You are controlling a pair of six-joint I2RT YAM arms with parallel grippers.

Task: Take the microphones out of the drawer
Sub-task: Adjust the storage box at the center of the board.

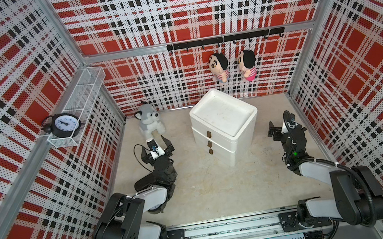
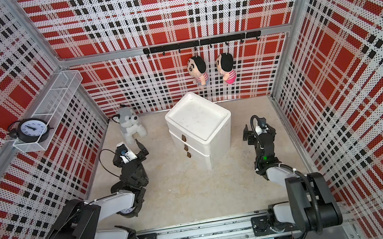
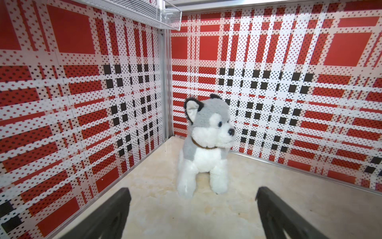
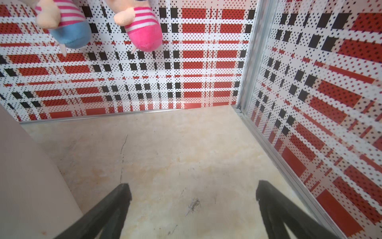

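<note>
A white cabinet (image 1: 224,120) (image 2: 198,121) stands at the back middle of the floor. Its three drawers, each with a small brown handle (image 1: 209,134), are all shut. The microphone is hidden. My left gripper (image 1: 154,141) (image 3: 192,192) is open and empty, left of the cabinet and pointing at a plush husky (image 3: 206,149). My right gripper (image 1: 278,120) (image 4: 192,189) is open and empty too, right of the cabinet, over bare floor. The cabinet's side wall (image 4: 24,175) shows at the edge of the right wrist view.
The husky (image 1: 149,121) sits in the back left corner. Two dolls (image 1: 219,65) (image 1: 247,64) hang from a black hook rail (image 1: 224,38) behind the cabinet. A black alarm clock (image 1: 65,123) rests in a wire shelf (image 1: 83,90) on the left wall. Plaid walls enclose three sides.
</note>
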